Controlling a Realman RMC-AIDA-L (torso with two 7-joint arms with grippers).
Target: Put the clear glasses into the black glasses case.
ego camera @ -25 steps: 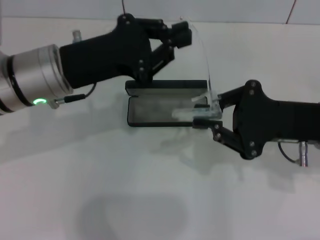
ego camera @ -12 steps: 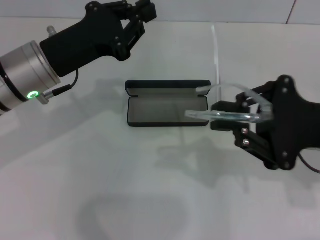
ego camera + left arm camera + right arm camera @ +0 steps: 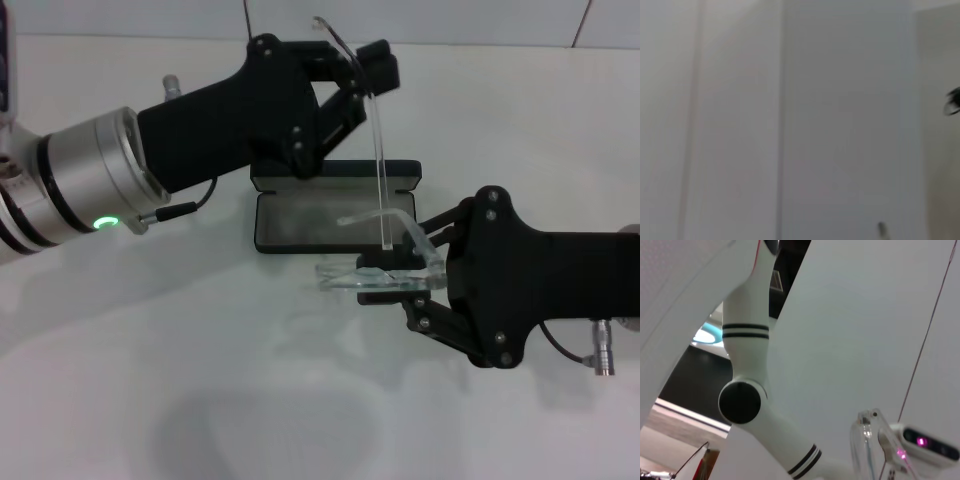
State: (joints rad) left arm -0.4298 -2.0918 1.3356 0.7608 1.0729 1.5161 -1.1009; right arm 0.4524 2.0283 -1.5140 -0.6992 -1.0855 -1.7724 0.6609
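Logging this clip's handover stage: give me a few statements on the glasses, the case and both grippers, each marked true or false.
1. The black glasses case lies open on the table. True.
2. The clear glasses already rest inside the case. False: they are held above the table at the case's front right corner.
3. The right gripper holds the glasses by the lens. True.
4. The left gripper is parked far off. False: it is above the case's lid, at the tip of the raised arm of the glasses.

The left arm reaches in from the left, its left claw (image 3: 362, 62) raised with fingers pinched together at the far side. The right arm enters from the right, its right claw (image 3: 400, 283) lower, fingers clamped closed.
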